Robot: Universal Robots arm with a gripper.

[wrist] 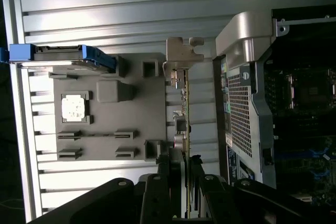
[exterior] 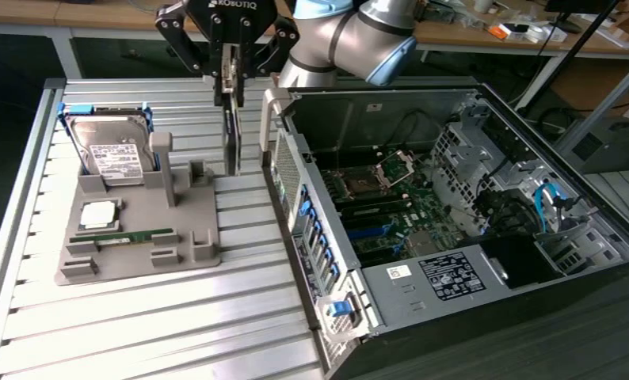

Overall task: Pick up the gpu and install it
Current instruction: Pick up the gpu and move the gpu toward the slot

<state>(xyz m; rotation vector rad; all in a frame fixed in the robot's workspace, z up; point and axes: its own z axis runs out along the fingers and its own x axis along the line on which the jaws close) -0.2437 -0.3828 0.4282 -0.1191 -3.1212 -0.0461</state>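
Note:
The gpu [exterior: 231,127] hangs on edge as a thin vertical card, its metal end bracket [wrist: 181,53] pointing away from the wrist. My gripper [exterior: 228,67] is shut on the card's upper edge, with a dark finger [wrist: 163,182] on each side of the board [wrist: 185,114]. The card's lower end is clear of the grey fixture [exterior: 135,253], over the bare table between it and the case. The open computer case [exterior: 452,206] lies to the exterior view's right, with its motherboard [exterior: 383,198] exposed.
On the grey fixture sit a silver hard drive [exterior: 108,150] in a blue frame, a square processor [exterior: 98,214] and a long green memory stick [exterior: 122,235]. The case's raised side wall [wrist: 244,40] stands close beside the card. The ribbed metal table [exterior: 135,332] extends toward the front.

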